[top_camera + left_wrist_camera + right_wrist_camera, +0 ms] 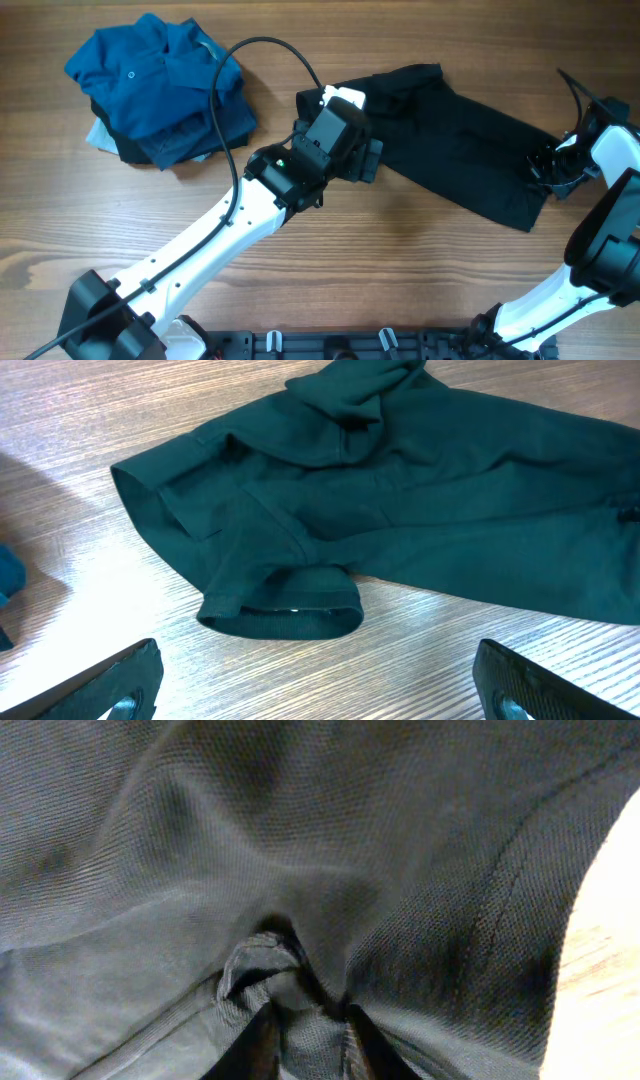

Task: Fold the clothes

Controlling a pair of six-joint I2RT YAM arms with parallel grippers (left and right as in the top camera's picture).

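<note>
Black shirt [460, 140] lies rumpled on the tabletop [420, 250], no fold made. Left jaws spread wide beside its sleeve [285, 605]; right jaws pinching cloth at its opposite edge. Teal-topped pile [160, 90], far left, untouched: everything remains to fold.

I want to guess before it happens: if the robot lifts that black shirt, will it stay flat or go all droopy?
Probably droopy: the black shirt lies in soft wrinkles, and fabric bunches where the right gripper pinches it. It likely weighs little, being thin cloth. Pushed, it would probably crumple rather than slide.
</note>
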